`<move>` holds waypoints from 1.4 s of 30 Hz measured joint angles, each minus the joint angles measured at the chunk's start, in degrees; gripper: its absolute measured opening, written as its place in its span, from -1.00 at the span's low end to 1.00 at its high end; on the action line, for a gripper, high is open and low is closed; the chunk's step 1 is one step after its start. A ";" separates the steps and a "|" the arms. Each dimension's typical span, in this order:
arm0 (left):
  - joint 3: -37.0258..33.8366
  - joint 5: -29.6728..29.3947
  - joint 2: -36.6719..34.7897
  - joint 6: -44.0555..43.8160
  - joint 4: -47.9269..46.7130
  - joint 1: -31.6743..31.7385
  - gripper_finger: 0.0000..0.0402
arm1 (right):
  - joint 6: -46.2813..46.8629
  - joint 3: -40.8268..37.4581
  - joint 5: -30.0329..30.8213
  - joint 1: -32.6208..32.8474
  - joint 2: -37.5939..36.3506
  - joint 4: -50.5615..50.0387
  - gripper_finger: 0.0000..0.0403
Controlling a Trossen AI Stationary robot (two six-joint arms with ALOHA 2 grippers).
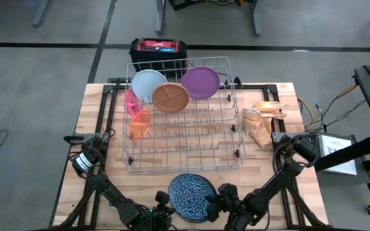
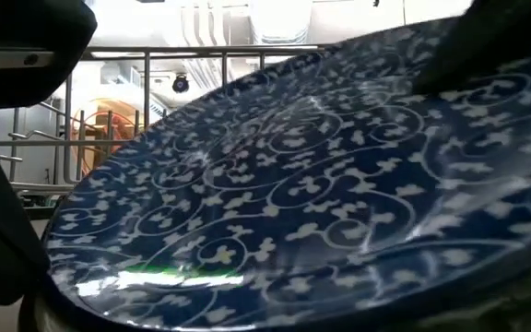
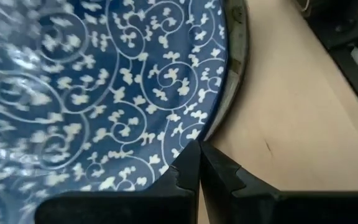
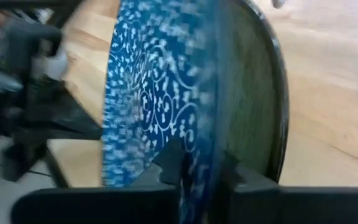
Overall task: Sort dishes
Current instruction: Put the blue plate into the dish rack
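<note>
While its 2 fingers (image 4: 225, 171) are pinching the rim of the blue patterned plate (image 1: 191, 196), the right gripper (image 1: 214, 201) is gripping that plate at the near edge of the bench (image 1: 268, 163), just in front of the wire rack (image 1: 185, 151). The left gripper (image 3: 199, 163) is sitting beside the plate's other edge with its 2 fingers pressed together on nothing. Farther out, the white plate (image 1: 148, 83), brown divided plate (image 1: 169, 97) and purple plate (image 1: 200, 82) are standing in the rack's far row, with the pink cup (image 1: 131, 102) and orange cup (image 1: 140, 124) along its left side.
</note>
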 joint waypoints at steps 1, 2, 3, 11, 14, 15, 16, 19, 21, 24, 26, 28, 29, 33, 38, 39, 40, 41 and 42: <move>0.00 0.31 0.00 0.00 -0.01 0.00 -1.00 | 0.71 0.04 0.13 0.25 0.00 0.02 -0.94; 0.00 0.58 -0.04 -0.05 -0.01 -0.02 -1.00 | 1.48 -0.02 0.23 0.54 0.04 -0.16 -0.94; 0.00 0.67 -0.12 -0.28 0.01 -0.08 -1.00 | 2.26 -0.06 0.37 0.85 0.12 -0.36 -0.93; 0.00 -0.22 -0.49 -0.74 -0.40 -0.68 -1.00 | 3.09 -0.11 5.97 3.04 0.20 -0.96 -0.98; 0.00 -0.18 -1.19 -0.83 -0.51 -0.71 -1.00 | 2.99 -0.11 7.44 3.10 0.19 -1.13 -0.99; 0.00 -0.18 -1.49 -0.85 -0.52 -0.73 -1.00 | 2.96 -0.11 7.97 3.11 0.17 -1.13 -0.99; 0.00 -0.16 -1.80 -0.85 -0.52 -0.79 -1.00 | 2.96 -0.11 8.62 3.13 0.15 -1.14 -0.99; 0.00 -0.12 -2.54 -0.85 -0.66 -1.01 -1.00 | 2.67 -0.17 9.97 3.23 0.13 -1.41 -0.99; 0.00 -0.06 -2.88 -0.86 -0.95 -1.16 -1.00 | 2.28 -0.18 10.17 3.23 0.01 -1.35 -1.00; 0.02 0.21 -3.00 -1.01 -1.44 -1.36 -1.00 | 1.42 -0.18 10.17 3.25 -0.22 -1.32 -1.00; 0.02 0.25 -3.15 -1.38 -1.62 -1.60 -1.00 | 0.92 -0.18 10.25 3.35 -0.42 -1.32 -1.00; 0.52 0.23 -3.46 -1.97 -3.04 -1.83 -1.00 | -0.25 -0.21 10.70 3.47 -1.00 -1.48 -1.00; 1.27 0.23 -3.53 -2.05 -3.94 -1.96 -1.00 | -1.03 -0.21 11.07 3.57 -1.35 -1.51 -1.00; 5.37 0.23 -3.63 -2.42 -10.68 -2.39 -1.00 | -5.99 1.39 14.06 3.67 -2.70 -1.58 -1.00; 11.15 -0.18 -3.65 -3.70 -20.85 -2.91 -1.00 | -13.49 4.50 16.54 3.58 -3.54 -1.69 -1.00; 12.32 -0.92 -3.65 -4.14 -22.51 -3.15 -1.00 | -15.09 5.09 16.98 3.58 -3.79 -1.91 -1.00; 13.64 -1.64 -3.65 -4.46 -24.38 -3.51 -1.00 | -16.79 5.76 17.57 3.58 -4.06 -2.08 -1.00; 14.91 -2.59 -3.65 -4.56 -26.08 -3.97 -1.00 | -18.44 6.48 18.31 3.58 -4.42 -2.08 -1.00; 16.27 -3.35 -3.65 -4.53 -27.68 -4.49 -1.00 | -20.30 7.06 19.06 3.64 -5.10 -2.11 -1.00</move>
